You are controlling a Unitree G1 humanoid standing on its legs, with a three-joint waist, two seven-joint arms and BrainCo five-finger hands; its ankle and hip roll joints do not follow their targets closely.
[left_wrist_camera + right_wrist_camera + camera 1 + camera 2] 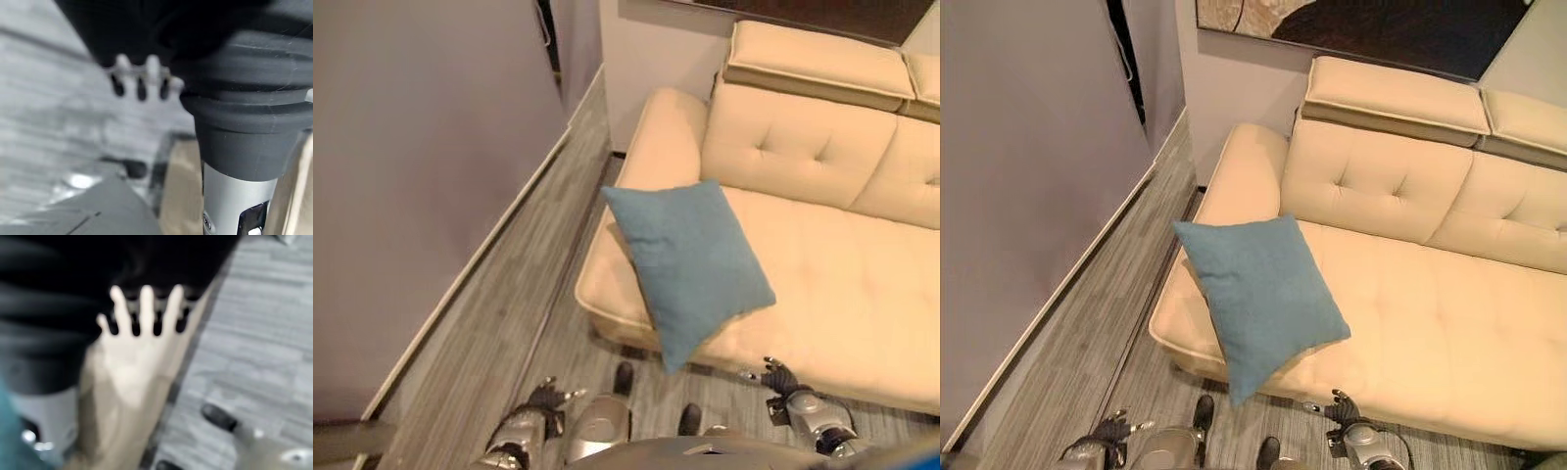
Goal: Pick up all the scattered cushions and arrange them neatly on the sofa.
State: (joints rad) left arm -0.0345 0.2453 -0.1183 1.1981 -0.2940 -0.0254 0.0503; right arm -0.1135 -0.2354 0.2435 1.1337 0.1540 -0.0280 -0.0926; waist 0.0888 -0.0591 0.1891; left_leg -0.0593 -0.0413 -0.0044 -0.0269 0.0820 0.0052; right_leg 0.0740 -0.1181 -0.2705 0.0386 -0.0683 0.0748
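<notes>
Blue fabric marks the cushion (688, 266), which lies on the sofa (862, 284) at its left end, just beside the left armrest (664, 137). It rests as a diamond: 1 corner points to the armrest, the opposite corner hangs over the sofa's front edge toward the floor (499, 294).

Left hand (546, 396): low, over the floor in front of the sofa's left front corner, apart from the cushion. Its wrist view shows the fingers (141, 78) straight and relaxed, holding nothing.

Right hand (777, 376): close to the sofa's front edge, to the right of the overhanging corner. Its wrist view shows the fingers (146, 308) spread and straight, holding nothing.

Key relation: the cushion's diagonal from overhanging corner to far corner runs roughly from the sofa front toward the backrest (803, 147), leaning right. The overhanging corner sits between both hands. The right hand appears slightly nearer to it. Both hands lie below the seat level, so any reach goes up and forward.

Judgement: the cushion is on the sofa but skewed and overhanging; straightening it against the backrest likely remains.
</notes>
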